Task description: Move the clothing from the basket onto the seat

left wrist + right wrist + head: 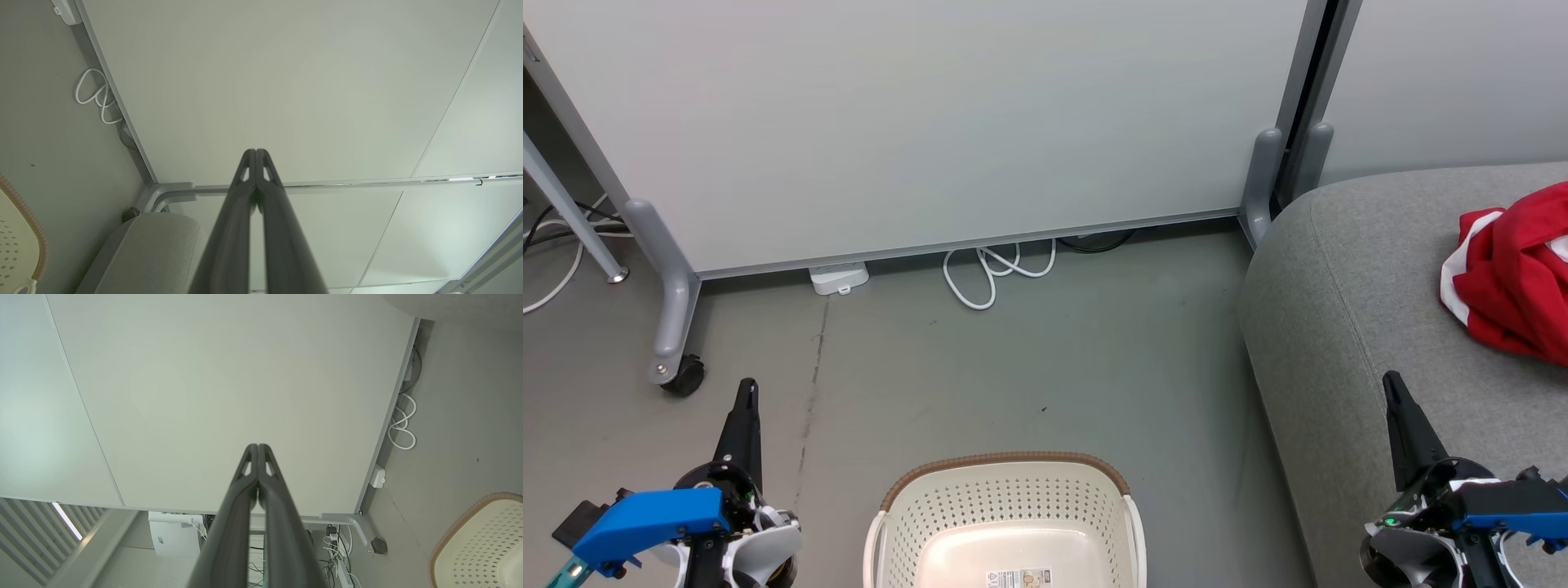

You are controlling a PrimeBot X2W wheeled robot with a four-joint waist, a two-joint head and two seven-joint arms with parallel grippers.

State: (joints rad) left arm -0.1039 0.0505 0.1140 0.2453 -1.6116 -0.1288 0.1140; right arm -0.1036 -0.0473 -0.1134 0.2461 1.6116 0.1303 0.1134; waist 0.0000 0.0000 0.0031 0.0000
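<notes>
The cream-white basket (pixel 1009 498) with its brown rim stands on the floor at the bottom centre; what shows of its inside holds no fabric. Its rim also shows in the left wrist view (pixel 34 228) and the right wrist view (pixel 470 514). Red clothing (pixel 1515 273) with white stripes lies bunched on the grey seat (pixel 1347 294) at the right. My left gripper (pixel 747 385) is shut, left of the basket, holding nothing; its tips (pixel 256 152) meet. My right gripper (pixel 1390 380) is shut over the seat's front part, below the clothing, tips together (pixel 258 446).
A pale wheeled partition panel (pixel 915 122) stands behind the basket, with a castor foot (pixel 678 371) at the left. A coiled white cable (pixel 992 273) and a white power block (pixel 837 279) lie at its base. Grey floor (pixel 1029 359) stretches between panel, basket and seat.
</notes>
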